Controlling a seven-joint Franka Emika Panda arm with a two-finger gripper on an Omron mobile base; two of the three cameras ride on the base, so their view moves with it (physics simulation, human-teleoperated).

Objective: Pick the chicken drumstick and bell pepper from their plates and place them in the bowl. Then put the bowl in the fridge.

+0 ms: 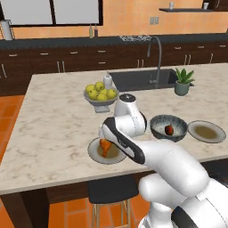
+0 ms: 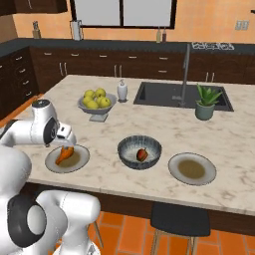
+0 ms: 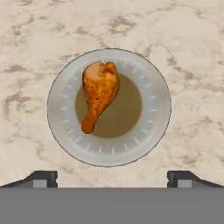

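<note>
Everything around me was lit evenly and brightly, with no single lamp I could pick out. The marble counter (image 1: 53,129) looked pale and flat, free of glare. Shadows were faint: a soft dark patch lay under the fruit bowl (image 2: 97,107), and the sink basin (image 2: 164,94) sat darker than its surroundings. My white arm (image 1: 169,164) carried a mild sheen along its curves. Both base views were slightly soft and blocky, fine edges smeared. Through my hand camera the plate (image 3: 148,131) and the drumstick (image 3: 99,94) were reasonably crisp, though the marble veins looked blurred. I saw no bending at the picture edges.
</note>
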